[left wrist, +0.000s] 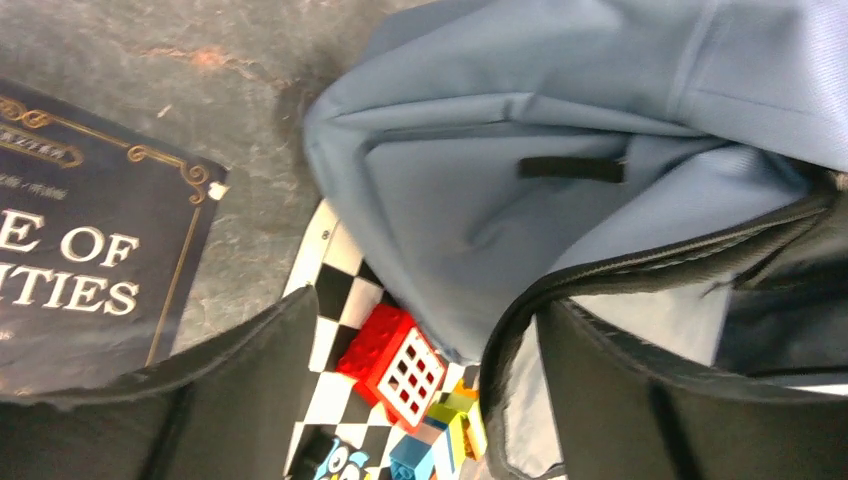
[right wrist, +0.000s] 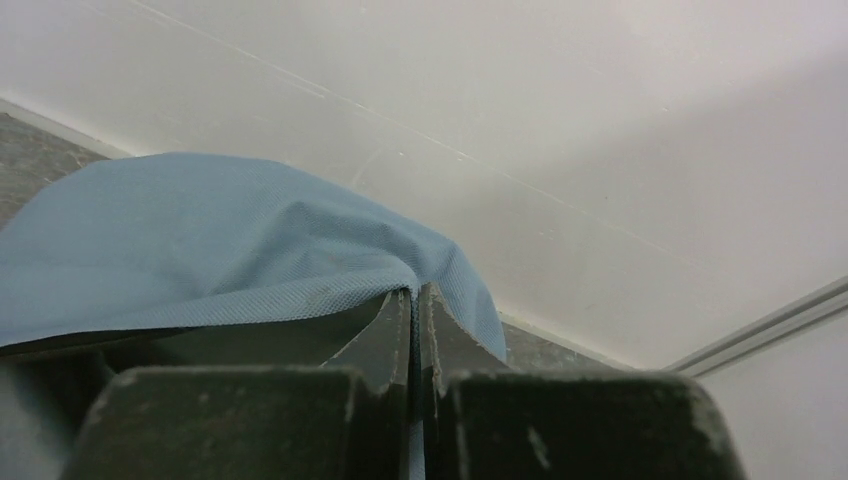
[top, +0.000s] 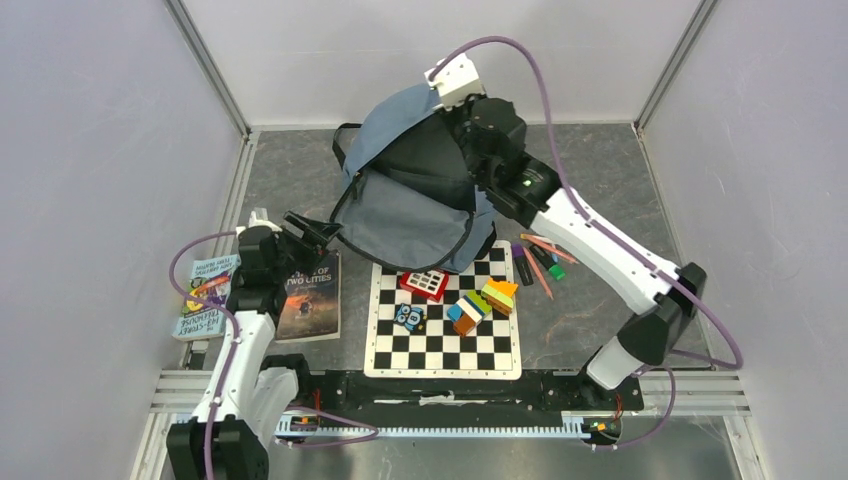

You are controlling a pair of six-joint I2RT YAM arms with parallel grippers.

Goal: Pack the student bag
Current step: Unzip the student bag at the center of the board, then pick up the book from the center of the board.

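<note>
Table (top: 620, 170): chessboard (top: 440, 350) (toy-strewn) touches student bag (top: 400, 215).

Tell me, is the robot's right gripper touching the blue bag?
Touching. The right wrist view shows the right gripper pinched shut on a fold of the student bag, the blue cloth draped right at its closed tips.

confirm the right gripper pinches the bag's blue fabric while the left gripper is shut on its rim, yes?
No: the left gripper is open, jaws spread at the rim of the student bag, per the left wrist view. The right gripper does pinch the blue fabric.
</note>
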